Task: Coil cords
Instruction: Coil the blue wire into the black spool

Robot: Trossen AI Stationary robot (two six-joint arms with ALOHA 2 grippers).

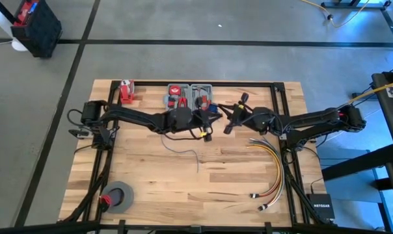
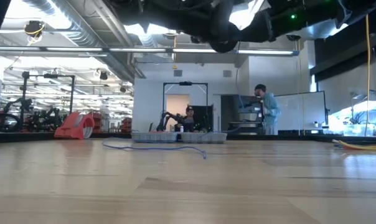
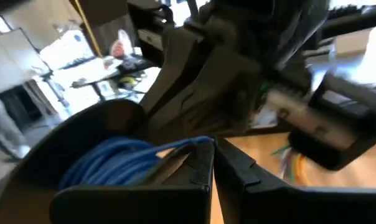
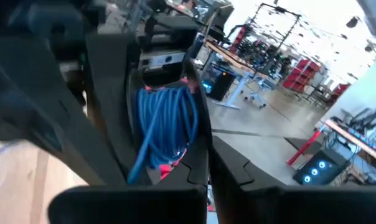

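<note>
A blue cord, wound into a small coil (image 1: pixel 213 111), hangs above the table's far middle between my two grippers. My left gripper (image 1: pixel 205 128) reaches in level from the left and is shut. The coil (image 3: pixel 113 160) shows beside its fingers. My right gripper (image 1: pixel 231 121) reaches in level from the right, also shut, with the coil (image 4: pixel 166 124) close by its fingertips. A loose thin length of cord (image 1: pixel 185 153) lies on the wood below and shows in the low view as a flat blue line (image 2: pixel 157 148). My left gripper pinches a strand of the blue cord (image 3: pixel 199 142) at its shut fingertips, coming in level from the table's left. The coil it leads from hangs beside the fingers, clear of the table. My right gripper is shut with the coil's strands (image 4: pixel 175 146) wound between the black rims of a spool, one rim at the fingertips. The fingers hide the place of the pinch. The fingers come in level from the table's right, and the coil is lifted clear of the table.
A grey tray with red tools (image 1: pixel 190 97) stands at the far edge, a red object (image 1: pixel 126 91) at the far left. A bundle of yellow, orange and grey cables (image 1: pixel 271 166) lies near the right. A grey tape roll (image 1: pixel 118 196) sits at the near left.
</note>
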